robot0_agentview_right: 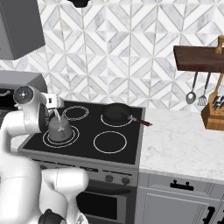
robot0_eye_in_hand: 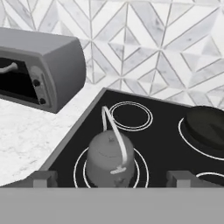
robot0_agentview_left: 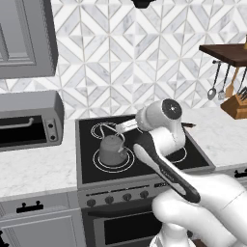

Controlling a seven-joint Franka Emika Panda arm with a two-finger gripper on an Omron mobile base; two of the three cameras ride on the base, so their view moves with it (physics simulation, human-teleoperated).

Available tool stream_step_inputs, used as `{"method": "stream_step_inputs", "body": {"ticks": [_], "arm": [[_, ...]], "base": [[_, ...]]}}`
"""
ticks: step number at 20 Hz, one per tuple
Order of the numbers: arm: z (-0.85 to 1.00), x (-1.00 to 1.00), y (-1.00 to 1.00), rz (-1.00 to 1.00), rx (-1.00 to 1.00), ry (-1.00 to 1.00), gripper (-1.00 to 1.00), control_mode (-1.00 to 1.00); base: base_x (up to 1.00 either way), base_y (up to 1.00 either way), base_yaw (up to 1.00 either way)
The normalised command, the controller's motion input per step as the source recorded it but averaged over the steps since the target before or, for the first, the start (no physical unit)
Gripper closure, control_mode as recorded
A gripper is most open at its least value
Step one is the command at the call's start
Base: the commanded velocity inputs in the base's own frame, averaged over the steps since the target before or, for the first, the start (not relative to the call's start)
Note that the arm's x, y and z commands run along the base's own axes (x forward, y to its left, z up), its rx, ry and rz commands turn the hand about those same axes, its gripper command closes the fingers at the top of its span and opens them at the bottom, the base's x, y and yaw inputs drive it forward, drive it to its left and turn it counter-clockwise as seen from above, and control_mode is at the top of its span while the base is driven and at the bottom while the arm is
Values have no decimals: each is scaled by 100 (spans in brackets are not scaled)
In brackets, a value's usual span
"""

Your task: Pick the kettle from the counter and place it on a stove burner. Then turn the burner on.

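Observation:
The dull-grey kettle (robot0_agentview_left: pixel 112 150) (robot0_agentview_right: pixel 59 128) (robot0_eye_in_hand: pixel 107 159) stands upright on the large double-ring stove burner (robot0_agentview_left: pixel 99 165) (robot0_agentview_right: pixel 73 138) (robot0_eye_in_hand: pixel 78 166) at the front left of the black cooktop. Its thin wire handle arches over the lid. My gripper (robot0_agentview_left: pixel 121 129) (robot0_agentview_right: pixel 55 109) (robot0_eye_in_hand: pixel 111 178) hovers just above the kettle, open. The fingertips (robot0_eye_in_hand: pixel 43 178) stand wide apart, and nothing is held between them. The white marble counter (robot0_agentview_left: pixel 38 169) (robot0_agentview_right: pixel 183 140) (robot0_eye_in_hand: pixel 26 127) runs on both sides of the stove.
A black frying pan (robot0_agentview_right: pixel 116 113) (robot0_eye_in_hand: pixel 205 127) sits on the back right burner. A grey toaster oven (robot0_agentview_left: pixel 29 120) (robot0_eye_in_hand: pixel 39 70) stands on the counter left of the stove. A knife block (robot0_agentview_left: pixel 236 106) (robot0_agentview_right: pixel 214 116) and hanging utensils are at the right. Stove knobs (robot0_agentview_left: pixel 118 197) line the front panel.

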Motion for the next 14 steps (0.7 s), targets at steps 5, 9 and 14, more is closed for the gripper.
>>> {"method": "stream_step_inputs", "body": {"ticks": [5,9,14], "arm": [[-34,-95,19,0,-15,-3,-100,-100],[-35,-97,15,-5,-7,-5,-100,-100],[-14,-81,22,-9,-1,0,-100,-100]], "base": [[0,0,0],[0,0,0],[0,0,0]]}}
